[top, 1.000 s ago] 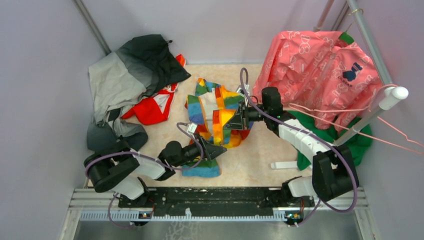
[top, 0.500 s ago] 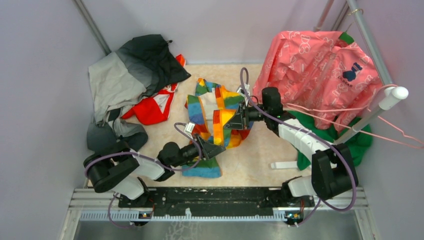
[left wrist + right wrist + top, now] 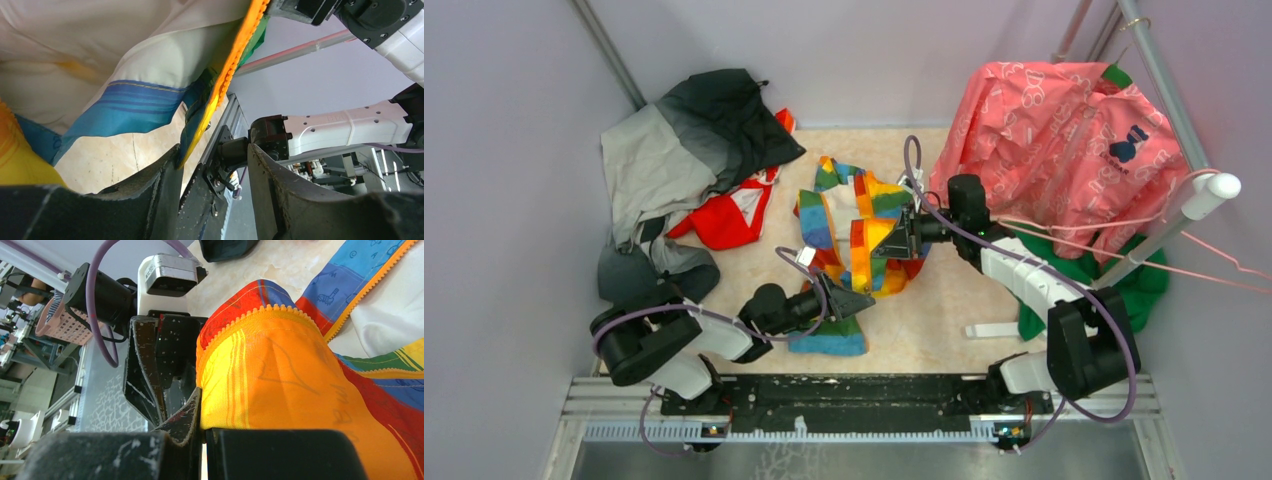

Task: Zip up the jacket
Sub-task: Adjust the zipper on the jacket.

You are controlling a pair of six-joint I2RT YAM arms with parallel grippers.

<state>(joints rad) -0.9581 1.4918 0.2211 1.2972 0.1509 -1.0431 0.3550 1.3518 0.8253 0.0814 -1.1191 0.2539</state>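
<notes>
- Table point(image 3: 944, 330): the jacket point(image 3: 856, 215) lies crumpled near the middle. It sits between a grey-and-black jacket point(image 3: 679, 150) at far left and a pink garment point(image 3: 1064, 120) hung on the right. Part of one front edge is lifted off the surface.
- Handling: judge the jacket to be light, soft and limp. It will sag and fold wherever it is unsupported, and thin cloth can creep out of a shallow pinch. The orange zipper tape point(image 3: 229, 75) is probably the firmest line. Take hold there, near the hem end of each front edge, so that the two halves can be brought together.
- Right arm point(image 3: 1024, 275): extended from its base across the table toward the jacket's right side, with the wrist held above the surface.
- Left arm point(image 3: 724, 335): low and folded, with the forearm pointing right toward the jacket's near hem. Its camera looks up from under the pale lining.
- Right gripper point(image 3: 902, 236): jaws together, clamped on an orange-and-yellow fold at the jacket's edge.
- Left gripper point(image 3: 856, 300): jaws apart, nothing clamped. The lower end of the zipper tape hangs into the gap, close against one finger point(image 3: 160, 185).
- Zipper slider: not identifiable in any view.
</notes>
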